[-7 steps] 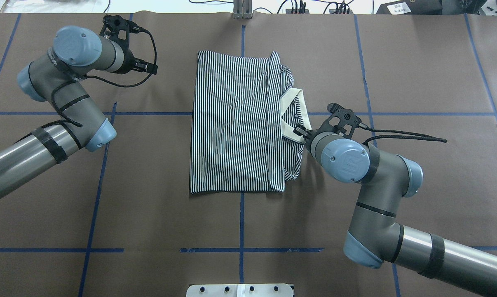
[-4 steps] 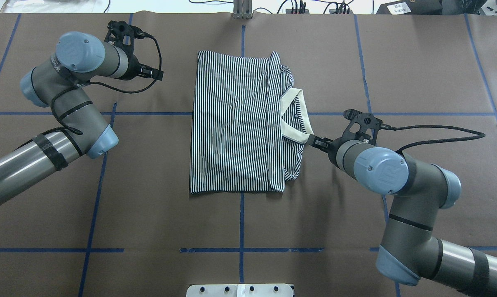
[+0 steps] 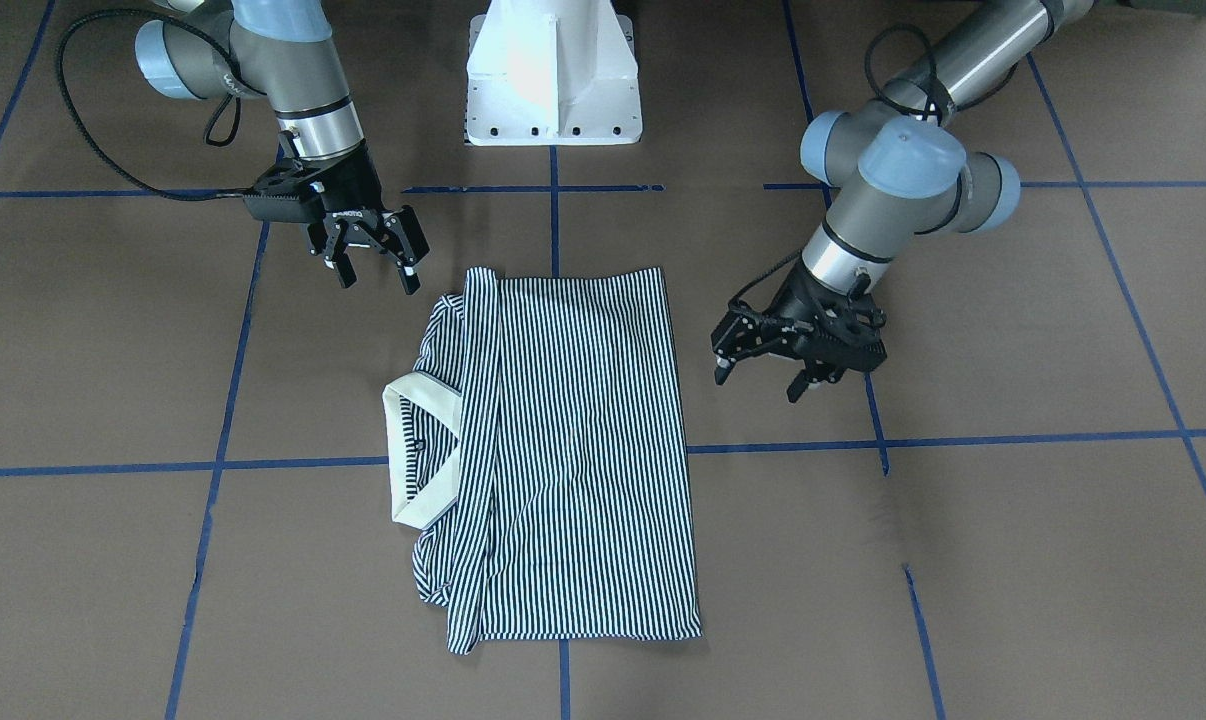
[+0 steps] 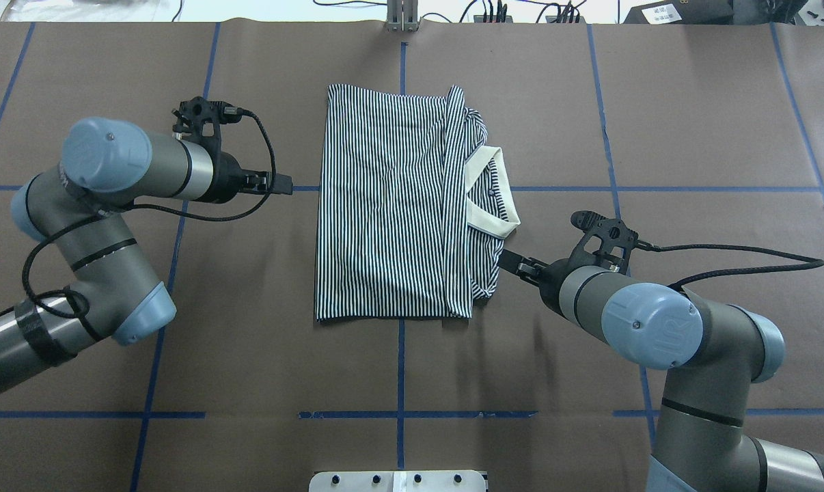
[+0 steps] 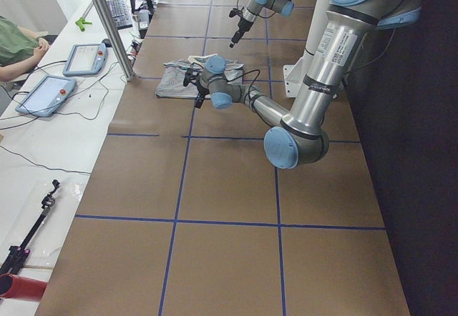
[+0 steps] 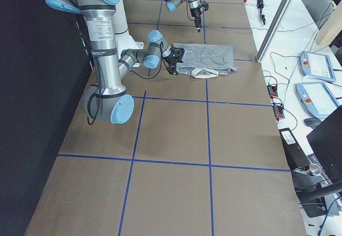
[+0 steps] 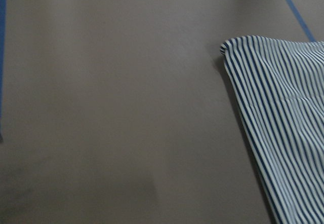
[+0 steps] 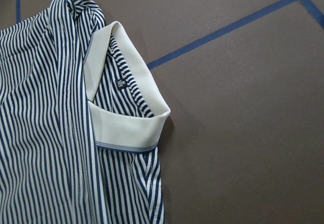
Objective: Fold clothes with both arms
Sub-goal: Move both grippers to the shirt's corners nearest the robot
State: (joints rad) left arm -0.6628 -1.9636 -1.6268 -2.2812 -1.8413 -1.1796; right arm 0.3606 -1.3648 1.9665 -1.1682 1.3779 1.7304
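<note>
Between left gripper, right gripper: folded polo shirt, flat.

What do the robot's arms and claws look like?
Left arm and right arm are silver-grey tubes with rounded light-blue joint caps and black bands. Each ends in a black two-fingered claw, the left gripper and right gripper, trailing a looping black cable.

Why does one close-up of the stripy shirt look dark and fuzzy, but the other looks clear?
Left wrist view: dim and soft, so the stripes on the shirt look a little blurry. Right wrist view: brighter and sharp, showing the cream collar and its tiny label. The pictures don't show the cause.
</note>
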